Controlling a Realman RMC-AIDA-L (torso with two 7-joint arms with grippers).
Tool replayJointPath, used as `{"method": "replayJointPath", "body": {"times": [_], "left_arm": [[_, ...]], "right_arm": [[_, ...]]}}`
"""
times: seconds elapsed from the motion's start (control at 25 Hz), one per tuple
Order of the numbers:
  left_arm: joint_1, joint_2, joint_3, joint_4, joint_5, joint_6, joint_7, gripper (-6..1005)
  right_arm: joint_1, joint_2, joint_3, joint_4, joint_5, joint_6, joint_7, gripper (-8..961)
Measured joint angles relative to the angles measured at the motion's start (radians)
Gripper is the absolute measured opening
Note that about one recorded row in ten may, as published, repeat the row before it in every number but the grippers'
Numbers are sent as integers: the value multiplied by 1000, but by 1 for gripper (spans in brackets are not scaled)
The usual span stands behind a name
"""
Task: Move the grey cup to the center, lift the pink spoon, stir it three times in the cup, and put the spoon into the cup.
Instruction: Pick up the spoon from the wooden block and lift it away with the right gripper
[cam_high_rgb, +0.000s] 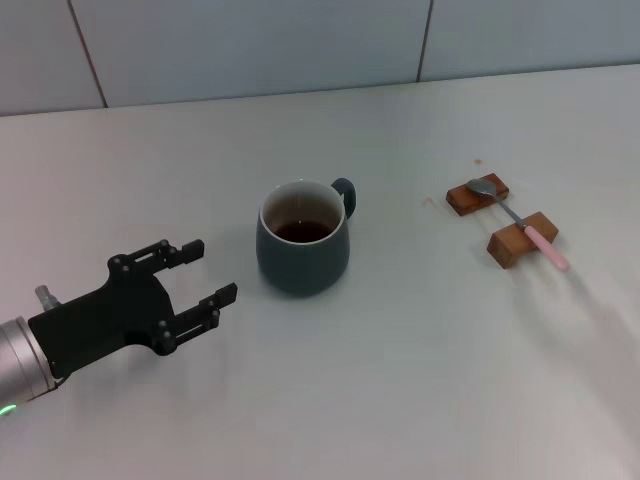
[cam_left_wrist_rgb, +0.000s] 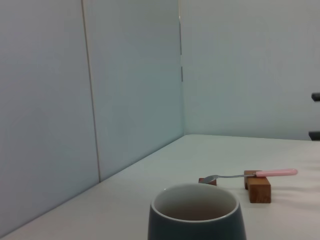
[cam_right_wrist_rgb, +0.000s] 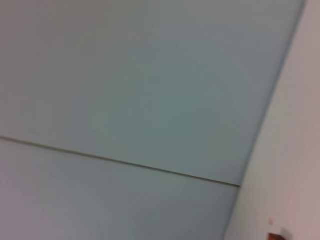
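The grey cup (cam_high_rgb: 303, 238) stands upright near the middle of the white table, its handle pointing to the far right, brown liquid inside. It also shows in the left wrist view (cam_left_wrist_rgb: 196, 216). My left gripper (cam_high_rgb: 205, 271) is open and empty, a short way left of the cup, fingers pointing at it. The pink spoon (cam_high_rgb: 522, 224) lies across two brown wooden blocks (cam_high_rgb: 500, 218) at the right, metal bowl on the far block, pink handle on the near one. It shows in the left wrist view (cam_left_wrist_rgb: 255, 174) too. My right gripper's fingertips show at the right edge of the left wrist view.
A tiled wall (cam_high_rgb: 300, 40) runs along the table's far edge. The right wrist view shows only wall, part of the table and a sliver of a wooden block (cam_right_wrist_rgb: 276, 236). Small brown stains (cam_high_rgb: 478, 161) mark the table beside the far block.
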Motion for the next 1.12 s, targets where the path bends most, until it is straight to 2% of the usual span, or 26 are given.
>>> {"method": "replayJointPath", "body": {"times": [0.2,0.28,0.52,0.64,1.12], "left_arm": [[2,0,0,1,-7,0,7,690],[3,-1,0,1,-7,0,8,720],[3,-1,0,2,-7,3,11,812],[3,-1,0,3,-7,7,11,812],[4,-1,0,4,-6,11,26,813]], "right_arm": [[4,15,7,47,0,60,13,838],[6,25,9,50,4,70,14,838],[21,37,10,79,6,109,32,838],[31,45,6,83,6,140,40,838],[88,47,-14,113,0,231,35,837]]}}
